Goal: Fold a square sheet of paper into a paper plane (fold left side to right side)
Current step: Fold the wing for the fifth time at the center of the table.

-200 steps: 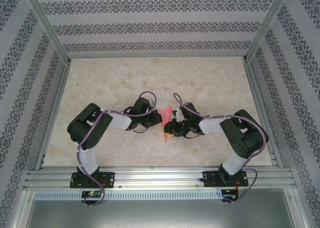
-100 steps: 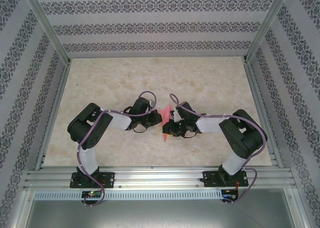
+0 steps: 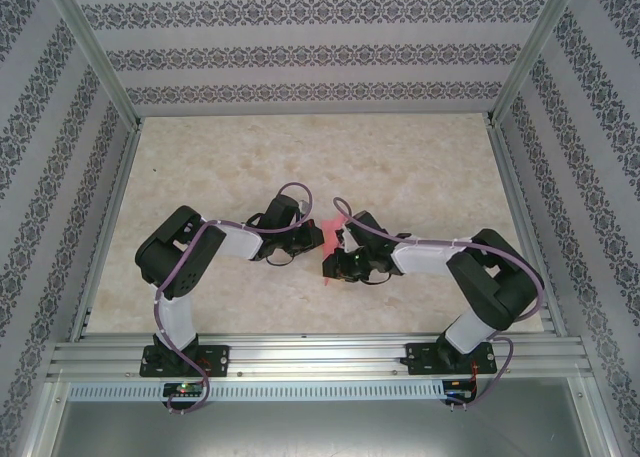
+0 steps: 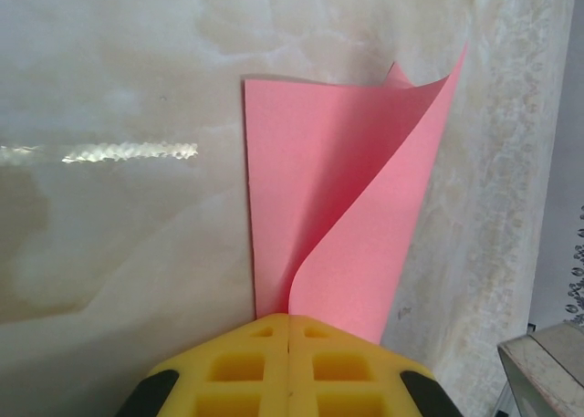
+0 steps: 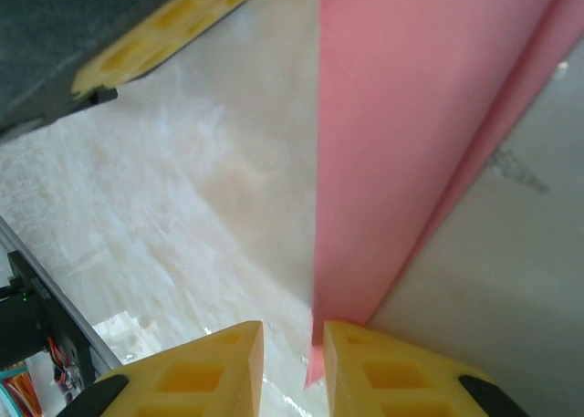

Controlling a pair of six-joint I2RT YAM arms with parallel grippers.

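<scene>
The left gripper [image 4: 289, 330] has its yellow fingers pressed together, with no gap at the seam. The square sheet of paper [image 4: 319, 189] comes out directly at these fingertips and runs away from them toward 12 o'clock. Its long axis goes from 6 to 12 in the left wrist view. Whether the fingers pinch the sheet or only press it on the table cannot be told, because the contact is hidden under the tips. The left part of the sheet lies flat. The right part curls up from the tips and stands as a flap, with its free corner at about 1 o'clock.

The right gripper [image 5: 292, 344] has its fingers a little apart. The lower edge of the pink sheet hangs in this narrow gap, just beside the right finger and not clamped. From there the sheet rises toward 12 and 1 o'clock.

In the top view the sheet stands between the two grippers, at 3 o'clock from the left one and about 11 o'clock from the right one. Both are very close to it.

The coming move probably depends on the right gripper, since the flap edge is already between its fingers. It would need to close there and carry the flap across, while the left gripper keeps the other half in place. The fold seems not yet finished.
</scene>
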